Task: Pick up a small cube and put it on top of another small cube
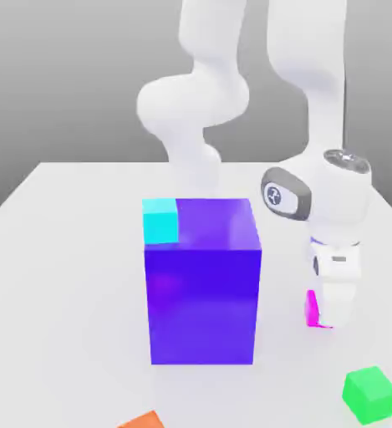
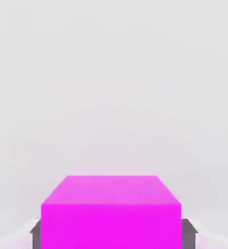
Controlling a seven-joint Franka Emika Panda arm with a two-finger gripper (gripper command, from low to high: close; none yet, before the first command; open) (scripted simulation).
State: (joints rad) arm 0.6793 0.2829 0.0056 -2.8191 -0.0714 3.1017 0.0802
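Gripper (image 1: 323, 322) is clenched on the magenta cube (image 2: 111, 214), low on table, ready to lift toward green cube (image 1: 370, 393).

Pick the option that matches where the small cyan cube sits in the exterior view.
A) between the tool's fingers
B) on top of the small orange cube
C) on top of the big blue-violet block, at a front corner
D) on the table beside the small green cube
C: the small cyan cube rests on a front top corner of the big blue-violet block, towards the exterior view's left.
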